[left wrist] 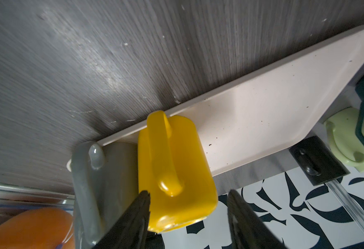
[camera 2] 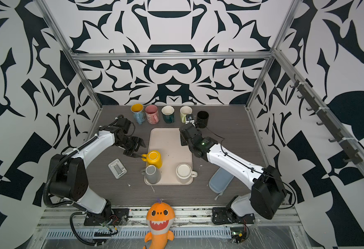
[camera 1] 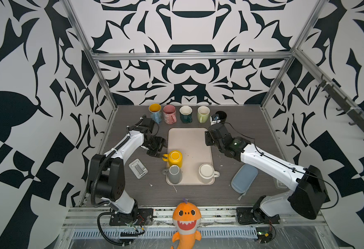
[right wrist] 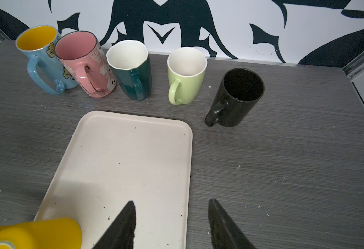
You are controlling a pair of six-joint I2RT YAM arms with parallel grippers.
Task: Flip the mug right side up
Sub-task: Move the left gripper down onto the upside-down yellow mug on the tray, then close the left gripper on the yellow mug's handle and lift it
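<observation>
So the yellow mug [camera 1: 174,158] is sitting upside down on the cream tray [camera 1: 193,138], along the tray's left edge, base facing up, with its handle [camera 1: 165,157] poking out over that edge toward the left arm. Right behind it (toward the front of the desk [camera 1: 241,194]) is a grey mug [camera 1: 174,174], also flipped and just about touching it, and there's a white mug [camera 1: 207,173] bottom-up on the other side of the tray. The left gripper [left wrist: 188,207] is the one that matters here: it's right at the handle, coming in from the side, fingers [left wrist: 133,220] spread apart with nothing pinched between them yet. From the left wrist view one finger looks just beside the mug's base end and the handle sits a bit off the gap, so I'd guess it needs a small nudge to straddle the handle before closing. The mug's long axis is standing vertical, handle running up and down along the wall. The right gripper [right wrist: 171,224] hangs over the far half of the tray, well apart from the mug, fingers parted and empty too, so left is clearly the nearer arm. The five upright mugs along the back wall don't seem involved. As for writing, I can't read any brand or label on anything; the pink mug [right wrist: 86,64] has some lettering near its rim but it's too small to make out.
</observation>
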